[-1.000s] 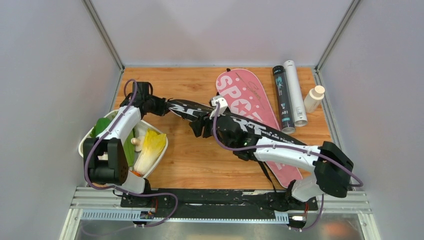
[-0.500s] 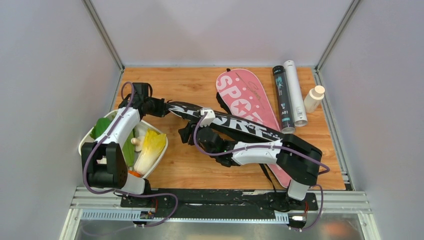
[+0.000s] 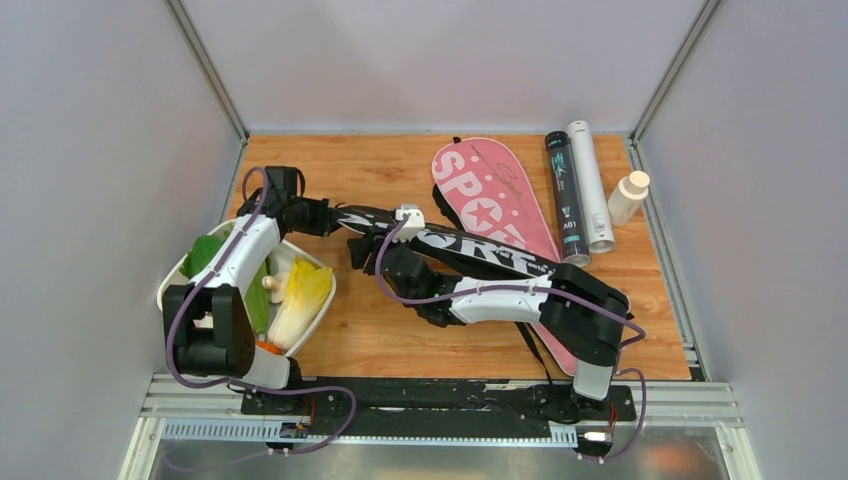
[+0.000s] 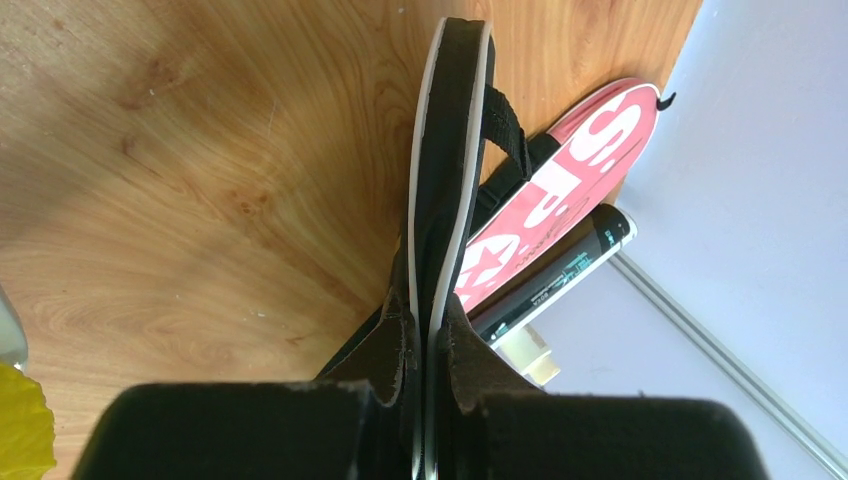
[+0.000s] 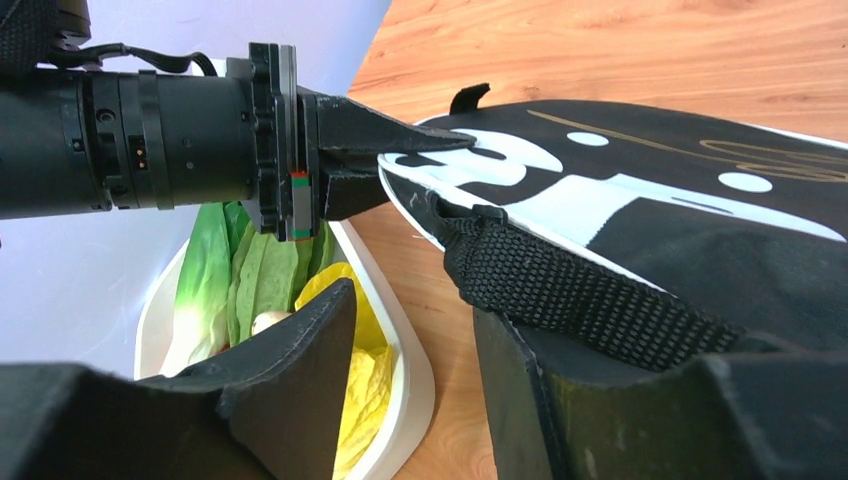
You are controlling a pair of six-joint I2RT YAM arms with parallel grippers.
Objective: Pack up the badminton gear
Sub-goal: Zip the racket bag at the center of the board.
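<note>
Left claw (image 4: pixel 425 340): clamped on black bag (image 4: pixel 450 150) rim; hold level.
Right claw (image 5: pixel 410 370): half open, empty; you centre the strap (image 5: pixel 560 290).

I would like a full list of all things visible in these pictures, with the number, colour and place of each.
black racket bag: 1, black with white letters, table centre, lying across the pink one
pink racket bag: 1, pink with white letters, rear centre
black tube: 1, black, rear right
white tube: 1, white, right of the black tube
bottle: 1, white with tan cap, far right
tray: 1, white, left side
vegetables: several, green and yellow, in the tray
table: 1, brown wood
left hand: shut on the black racket bag's end
right hand: open, beside its strap
</note>
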